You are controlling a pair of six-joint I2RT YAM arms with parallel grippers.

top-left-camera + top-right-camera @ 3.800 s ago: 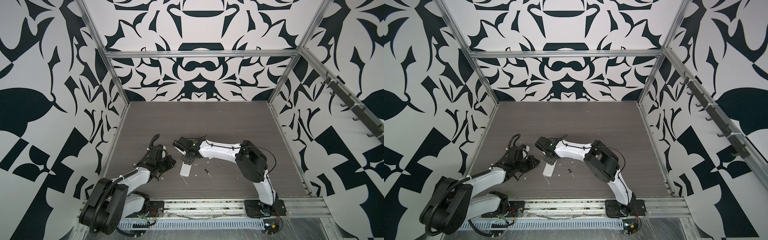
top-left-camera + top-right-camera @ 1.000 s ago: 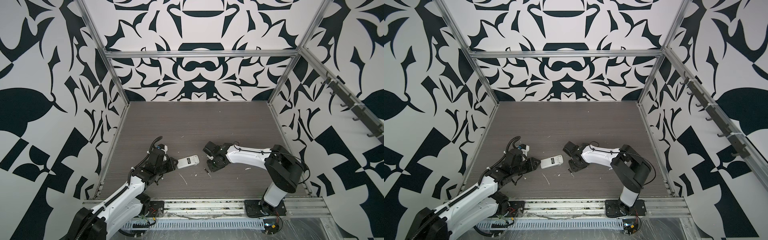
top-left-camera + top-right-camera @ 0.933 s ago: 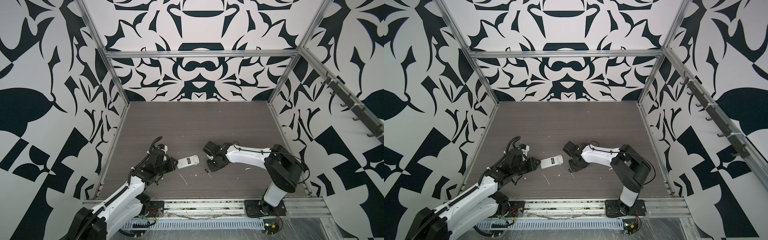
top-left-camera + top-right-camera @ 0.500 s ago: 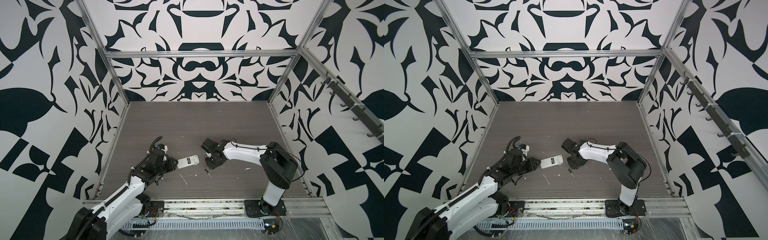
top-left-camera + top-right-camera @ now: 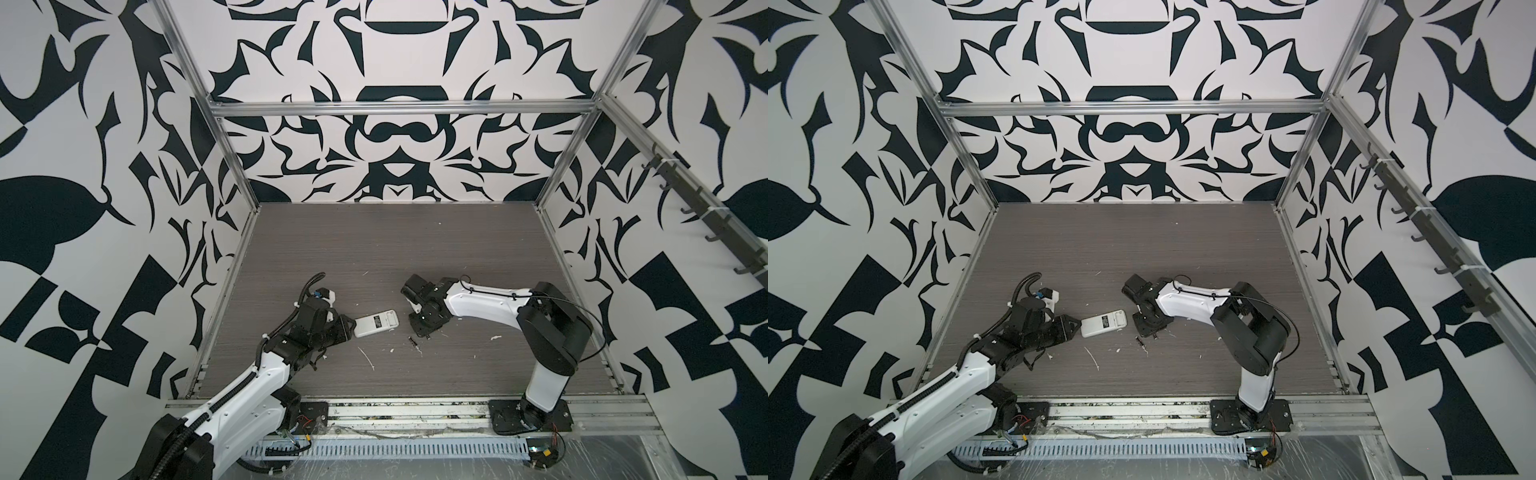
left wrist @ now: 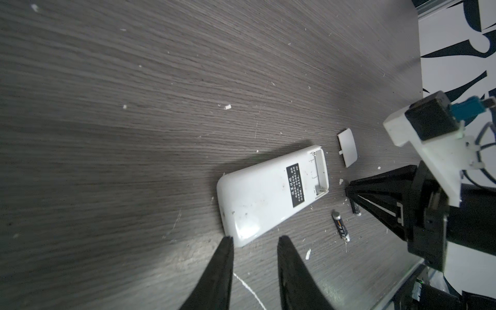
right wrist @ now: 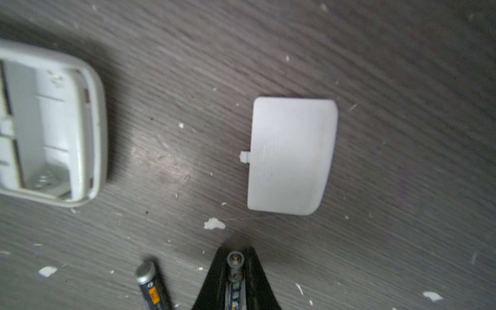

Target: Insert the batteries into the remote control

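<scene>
Clamping the first battery (image 7: 235,267), the right gripper (image 7: 236,251) has its fingers (image 7: 212,281) pressed in on both sides of it. The battery's metal end cap pokes out at the tips, low over the desk (image 6: 134,107). The second battery (image 7: 151,285) lies loose on the desk just beside those fingers, not touching them, on the side toward the remote control (image 7: 48,128).

The remote control lies back up with its black label showing. The battery bay at one end is open, spring contacts visible. A loose white cover plate (image 7: 292,155) lies flat near the bay end, apart from the remote and from both batteries.

The left gripper (image 6: 255,239) has its fingers (image 6: 220,273) spread apart. The remote's closed end sits right at the fingertips, not between them. One tip is just beside its corner; cannot tell if it touches.

In both top views the remote lies between the two grippers, left gripper at the closed end, right gripper past the bay end.
</scene>
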